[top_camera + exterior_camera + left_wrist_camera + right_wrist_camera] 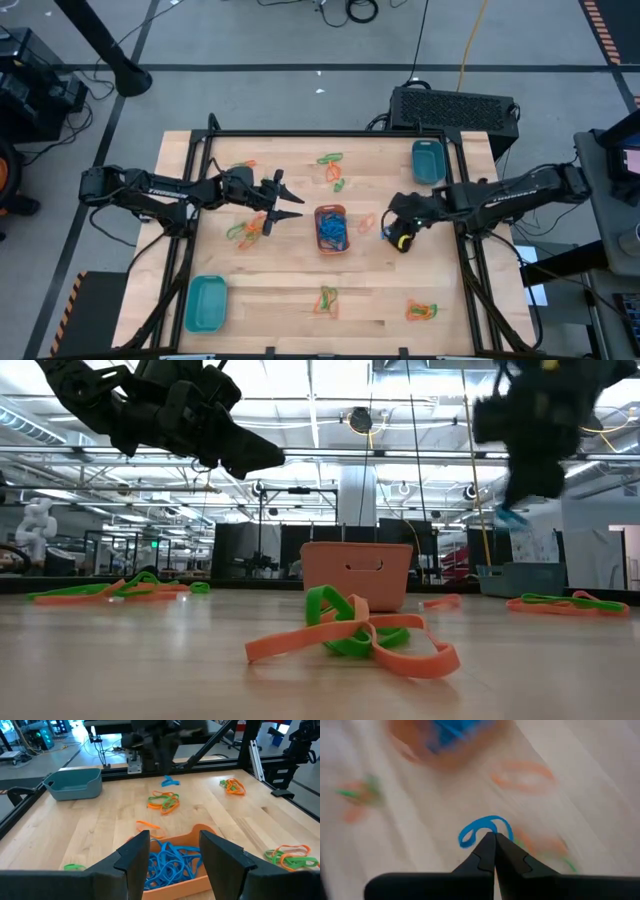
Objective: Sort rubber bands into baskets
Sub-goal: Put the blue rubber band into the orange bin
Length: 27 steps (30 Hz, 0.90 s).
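Two arms are working over your table right now. Your right gripper (494,839) is hanging above the wood with its fingers pinched together on a blue rubber band (482,828), and that loop is dangling just ahead of the fingertips. In the low view the same band is showing as a small blue scrap (511,516) under that gripper, clear of the table. The orange basket (331,230) is sitting just beside this gripper, toward the middle of the table, and it is already holding a heap of blue bands (167,864). One teal basket (428,161) is lying near it, at the far edge.

Your left gripper (290,200) is hovering on the other side of the orange basket with its fingers (134,858) spread apart and nothing between them. You are looking past them at a slant into that basket. A mixed orange and green cluster (246,229) is lying just beside this gripper, and the second teal basket (207,303) is resting well apart from it, at the near edge.

More orange and green bands (421,311) are lying scattered near the table's front, well away from both grippers.
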Each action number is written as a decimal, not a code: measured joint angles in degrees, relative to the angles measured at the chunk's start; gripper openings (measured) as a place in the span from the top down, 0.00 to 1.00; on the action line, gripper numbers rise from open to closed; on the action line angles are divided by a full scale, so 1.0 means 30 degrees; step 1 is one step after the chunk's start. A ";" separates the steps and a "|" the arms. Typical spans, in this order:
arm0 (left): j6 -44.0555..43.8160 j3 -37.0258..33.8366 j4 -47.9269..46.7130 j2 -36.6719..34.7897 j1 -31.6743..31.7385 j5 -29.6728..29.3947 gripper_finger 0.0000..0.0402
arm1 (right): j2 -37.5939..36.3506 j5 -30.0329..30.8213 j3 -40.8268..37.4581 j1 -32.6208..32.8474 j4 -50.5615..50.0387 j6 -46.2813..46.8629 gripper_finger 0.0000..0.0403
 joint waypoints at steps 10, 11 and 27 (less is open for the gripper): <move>-0.0022 0.0000 0.0094 -0.0003 0.0000 0.0000 0.55 | 0.2303 0.0052 0.0022 0.0125 1.2553 -0.5351 1.00; -0.0022 0.0000 0.0094 0.0004 0.0007 0.0000 0.55 | 0.2777 0.0043 0.0022 0.0075 1.3343 -0.5671 1.00; -0.0036 0.0000 -0.0021 0.0000 0.0003 0.0000 0.55 | 0.9083 -0.0062 0.0007 -0.1084 1.8891 -0.7277 1.00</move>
